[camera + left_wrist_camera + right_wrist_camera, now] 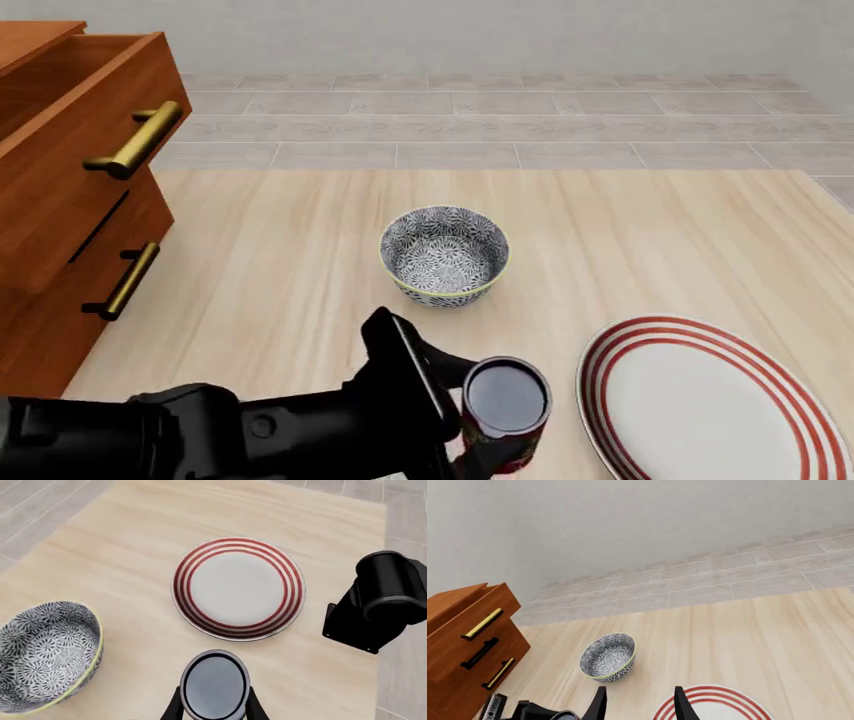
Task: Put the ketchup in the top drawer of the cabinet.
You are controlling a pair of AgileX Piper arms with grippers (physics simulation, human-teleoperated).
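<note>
The ketchup [506,398] stands upright near the table's front edge, its dark round top toward the camera and its red body below. My left gripper [497,420] is shut on it, one finger on each side. In the left wrist view the ketchup [215,685] sits between the black fingers [175,707]. At the far left is the cabinet [40,330]; its top drawer [74,180] is pulled out, and the brass handle [134,140] faces the table. My right gripper [639,706] shows in its own wrist view and at the right edge of the left one, open with nothing between its fingers.
A blue-white patterned bowl [445,255] sits mid-table, between the ketchup and the back edge. A red-ringed white plate [707,400] lies front right. The lower drawer [80,300] is closed. Part of the right arm [380,605] hangs beyond the plate.
</note>
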